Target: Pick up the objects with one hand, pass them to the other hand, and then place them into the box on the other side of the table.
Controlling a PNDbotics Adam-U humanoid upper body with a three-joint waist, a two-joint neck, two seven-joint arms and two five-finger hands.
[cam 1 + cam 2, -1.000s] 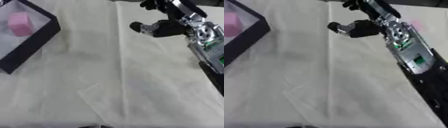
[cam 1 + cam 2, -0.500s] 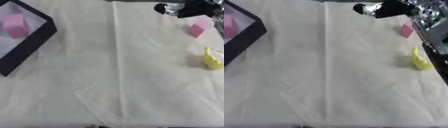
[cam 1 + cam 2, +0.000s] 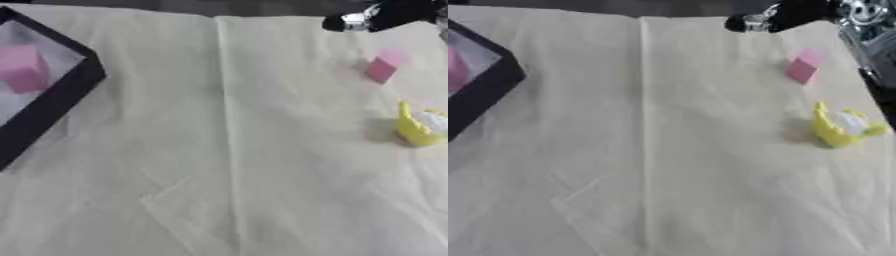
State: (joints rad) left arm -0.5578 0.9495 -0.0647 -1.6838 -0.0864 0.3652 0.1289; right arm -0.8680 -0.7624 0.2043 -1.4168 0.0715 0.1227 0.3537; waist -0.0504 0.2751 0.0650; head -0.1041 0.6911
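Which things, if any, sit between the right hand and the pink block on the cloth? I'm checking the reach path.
Nothing visible. The right hand hangs above the table's far edge, and only bare cloth separates it from the pink block. The yellow object lies nearer the camera, off that line.

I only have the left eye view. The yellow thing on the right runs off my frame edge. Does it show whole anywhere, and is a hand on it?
Observer: In the right eye view the yellow thing shows whole, lying on the cloth with a pale part on its right side. No hand is on it.
Operator: I see just a dark hand at the top. Where is its arm?
Observer: The right hand is at the top edge, and the right arm runs from it down the view's right edge, to the right of the pink block and apart from it.
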